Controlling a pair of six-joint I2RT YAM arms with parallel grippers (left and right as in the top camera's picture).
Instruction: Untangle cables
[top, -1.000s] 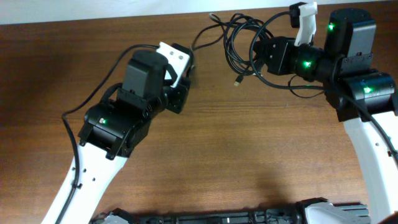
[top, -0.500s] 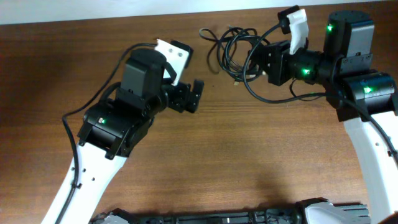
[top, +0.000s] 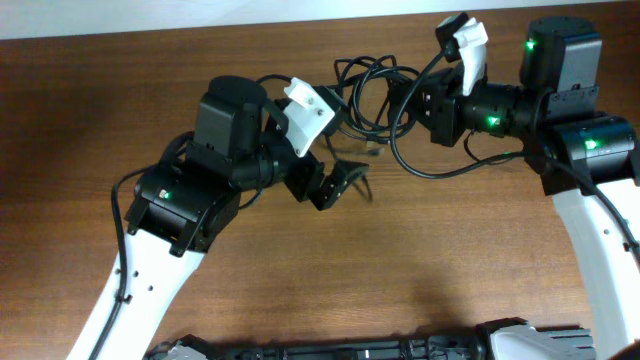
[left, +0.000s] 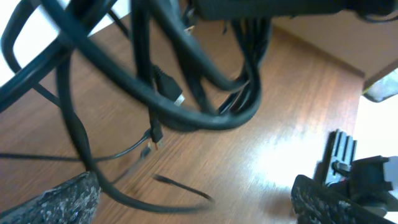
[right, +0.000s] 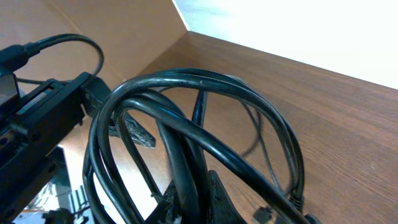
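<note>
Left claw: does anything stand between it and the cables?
Nothing visible does. The open left claw faces the cables, with only wood table between them; its wrist view shows them straight ahead. The right claw grips the bundle from the other side.

A wooden table (top: 420, 260), warm brown with streaked grain. Its finish is smooth and lightly sheened, and it throws back a pale glare in the left wrist view. The cables (top: 372, 82) are black cords with a smooth, slightly glossy, rubbery-looking jacket. Thin highlights run along their curves. One small plug (left: 176, 98) ends in a bright metal tip. The left gripper (top: 335, 185) is matt black plastic. Its fingertip pads (left: 65, 200) look rough and grainy, speckled grey. Both arms have matt black housings (top: 225, 120) and smooth white plastic shells (top: 125, 295). The wrist camera mounts (top: 312, 115) are plain, smooth white plastic.
</note>
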